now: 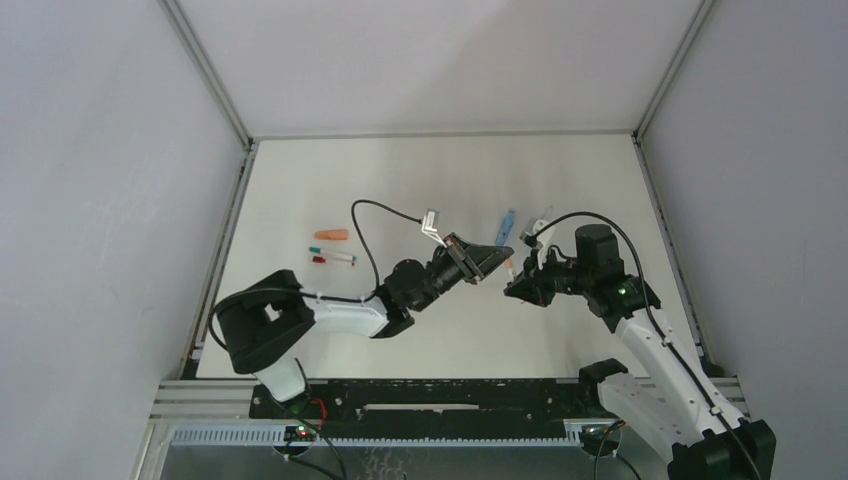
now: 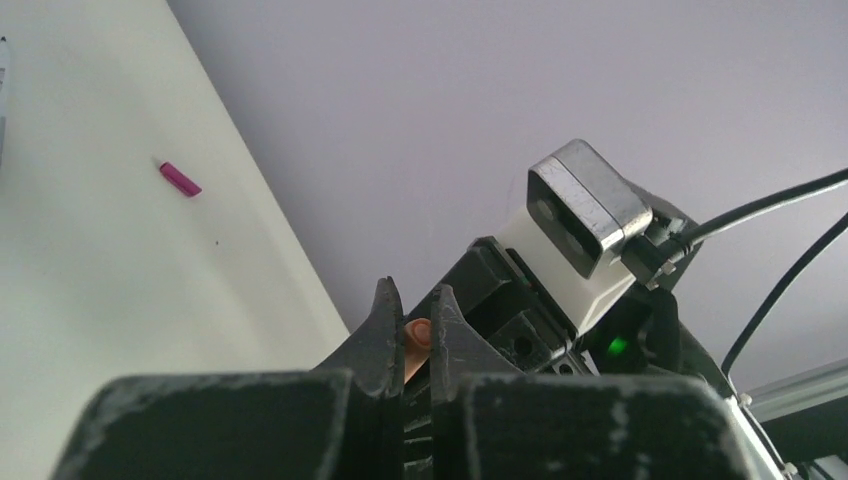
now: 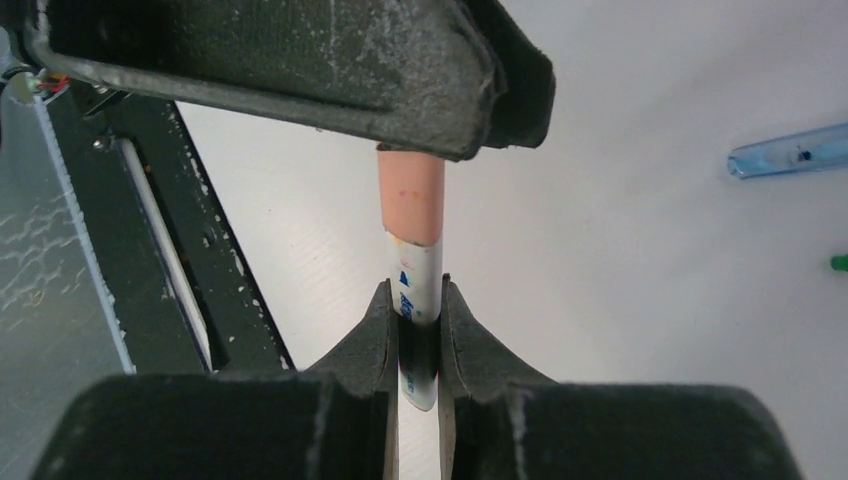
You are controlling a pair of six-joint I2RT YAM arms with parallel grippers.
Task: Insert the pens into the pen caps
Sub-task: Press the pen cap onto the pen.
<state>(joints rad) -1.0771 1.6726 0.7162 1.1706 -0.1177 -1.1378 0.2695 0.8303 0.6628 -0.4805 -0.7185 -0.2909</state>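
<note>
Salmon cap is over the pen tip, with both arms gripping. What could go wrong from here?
1. The left gripper seems to pinch the salmon cap only near its fingertips, so a harder push could make the cap slip or tilt.
2. The right gripper holds the white pen just below the cap. Pushing further could bring the two arms' fingers together.
3. Full seating can't be confirmed, so releasing now might drop the cap.

Enclosure: flat matt white tabletop (image 1: pixel 440 170), walled left, rear and right by plain pale grey panels (image 1: pixel 100 200), slim silver aluminium corner struts (image 1: pixel 205 70), black slotted metal rail (image 1: pixel 450 392) along near edge, even diffuse light.
</note>
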